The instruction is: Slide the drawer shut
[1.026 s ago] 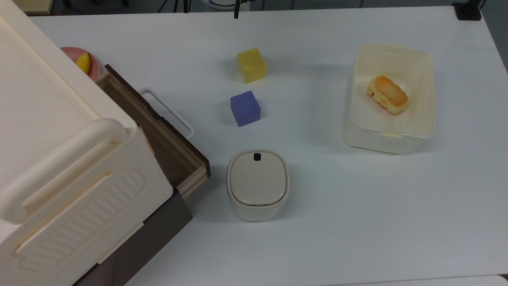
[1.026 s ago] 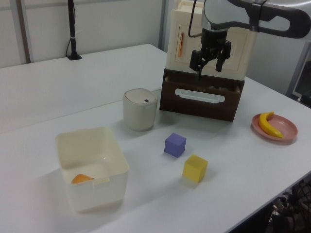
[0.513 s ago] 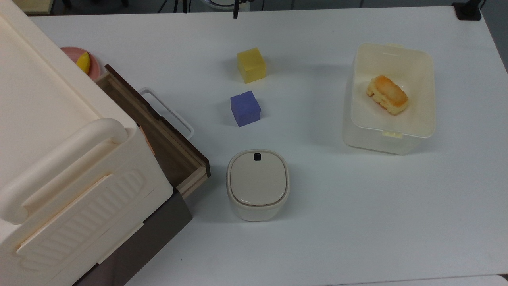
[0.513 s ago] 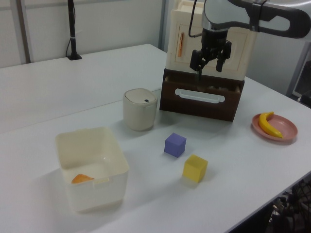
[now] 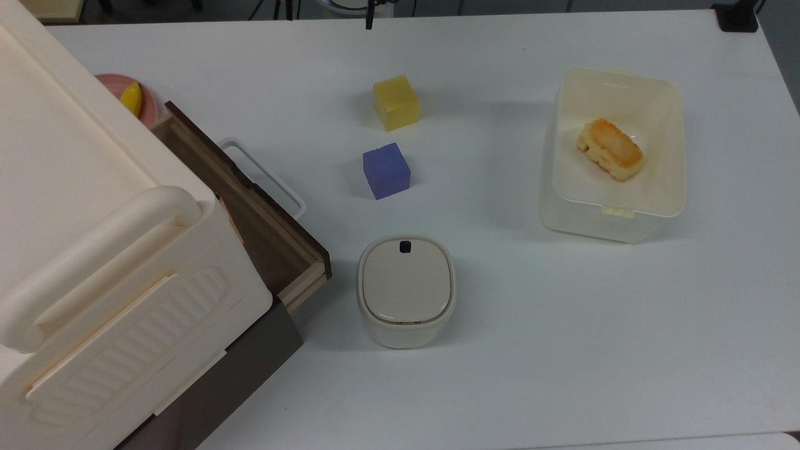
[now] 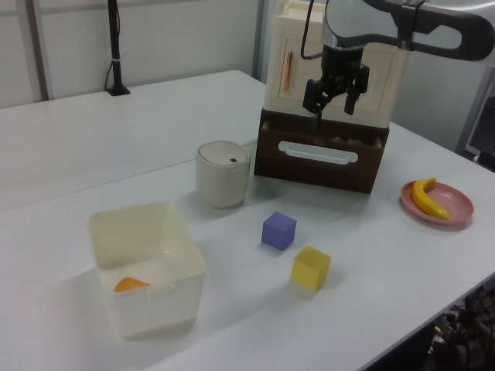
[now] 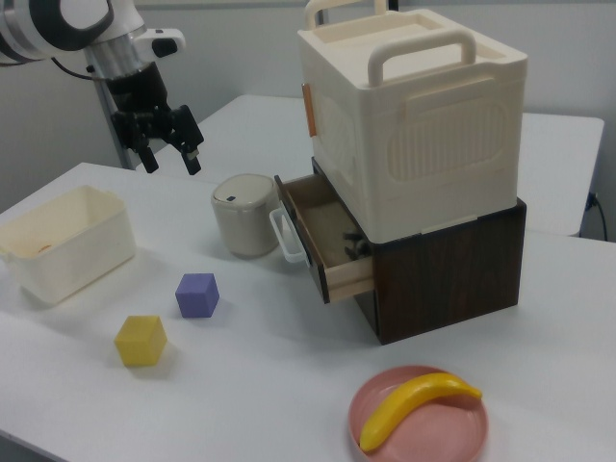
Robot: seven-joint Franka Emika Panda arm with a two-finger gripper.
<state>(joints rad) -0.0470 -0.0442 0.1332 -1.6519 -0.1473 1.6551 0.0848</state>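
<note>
I have the gripper (image 7: 166,146) hanging in the air with its fingers spread apart and nothing between them; in the right view it sits high over the table, above and between the translucent tub (image 7: 60,243) and the small rounded bin (image 7: 244,214), well apart from the cabinet (image 7: 414,115). In the left view it (image 6: 334,91) lines up in front of the cream cabinet, above the drawer front, but I judge from the right view that it is out in front of the drawer and not yet near it. The drawer (image 7: 318,241) stands pulled out of its dark brown base, its pale rims and inside showing, with the white loop handle (image 5: 265,176) facing out toward the purple cube (image 5: 386,170) and the bin (image 5: 405,289). So I read this as the approach step: nothing is touching the drawer yet and it is clearly open. Next I need to bring the gripper down to the level of the drawer face, in front of the handle, passing the bin without clipping it, then press squarely along the slide direction. An off-centre push could skew the drawer or shove the whole cabinet across the table (image 5: 562,350).
</note>
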